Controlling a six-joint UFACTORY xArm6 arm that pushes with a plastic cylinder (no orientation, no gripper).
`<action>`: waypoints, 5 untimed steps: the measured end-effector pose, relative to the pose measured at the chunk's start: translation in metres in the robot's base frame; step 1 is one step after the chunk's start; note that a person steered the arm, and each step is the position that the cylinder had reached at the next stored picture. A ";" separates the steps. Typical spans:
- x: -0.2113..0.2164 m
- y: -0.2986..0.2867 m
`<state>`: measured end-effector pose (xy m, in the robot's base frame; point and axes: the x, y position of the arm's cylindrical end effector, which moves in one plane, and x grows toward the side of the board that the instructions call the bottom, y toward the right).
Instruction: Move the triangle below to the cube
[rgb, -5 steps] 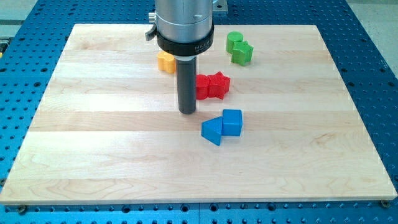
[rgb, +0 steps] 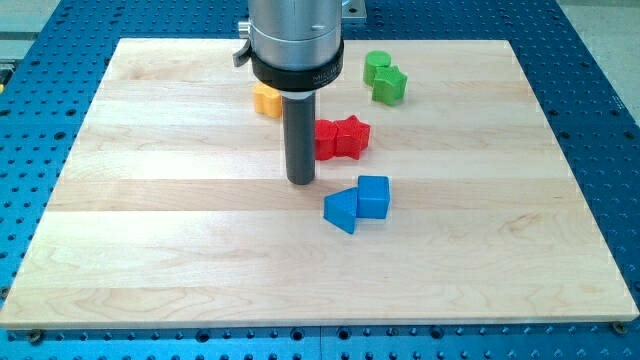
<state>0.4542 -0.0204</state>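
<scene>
A blue triangle (rgb: 341, 211) lies on the wooden board, touching the lower left of a blue cube (rgb: 374, 196). My tip (rgb: 301, 181) rests on the board up and to the left of the triangle, a short gap away from it. The rod stands upright and touches neither blue block.
Red blocks (rgb: 341, 137) sit just right of the rod, partly behind it. A yellow block (rgb: 266, 99) shows behind the arm at the view's top. Two green blocks (rgb: 384, 76) lie at the top right. The board's edge (rgb: 320, 322) runs along the view's bottom.
</scene>
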 end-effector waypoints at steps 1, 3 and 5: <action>0.011 0.000; 0.051 0.040; -0.034 0.098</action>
<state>0.4207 0.0774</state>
